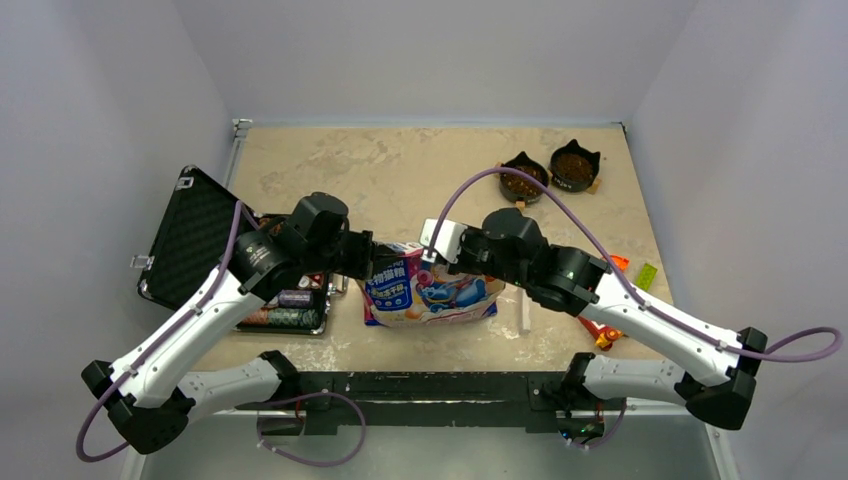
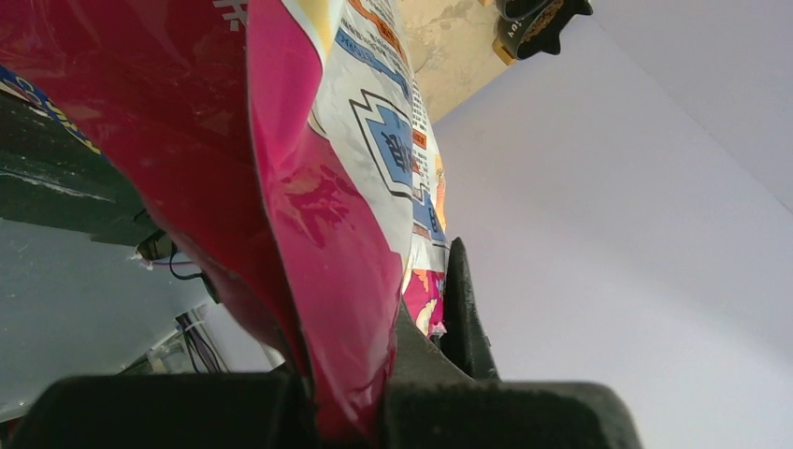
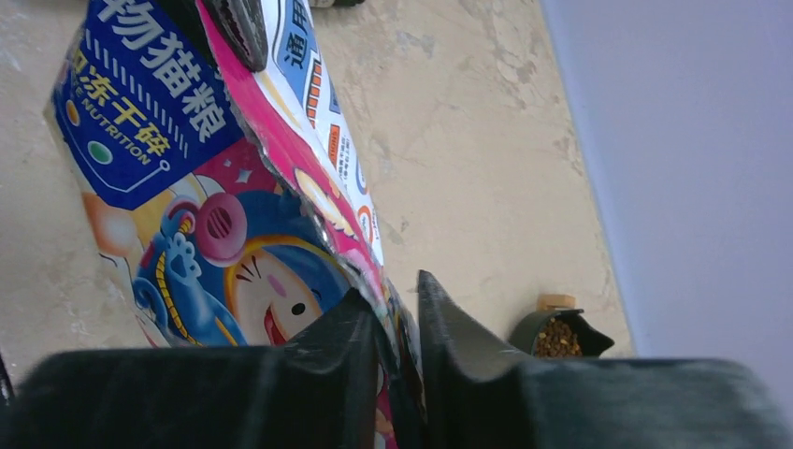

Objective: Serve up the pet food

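The pet food bag [image 1: 432, 291], pink, blue and white with a cartoon print, is held upright at the table's near middle. My left gripper [image 1: 356, 256] is shut on its upper left edge; in the left wrist view the pink foil [image 2: 318, 234] is pinched between the jaws of that gripper [image 2: 411, 318]. My right gripper [image 1: 452, 250] is at the middle of the bag's top edge. In the right wrist view the torn edge of the bag [image 3: 309, 215] sits between the narrowly set fingers of the right gripper [image 3: 397, 295]. Brown pet food [image 3: 558, 339] fills two black cat-eared bowls [image 1: 524, 181] [image 1: 575, 166] at the back right.
An open black case [image 1: 185, 236] with poker chips [image 1: 290, 306] lies beside the left arm. A white stick [image 1: 524, 315], an orange piece [image 1: 617, 262] and a green piece [image 1: 647, 275] lie by the right arm. Grey walls enclose three sides.
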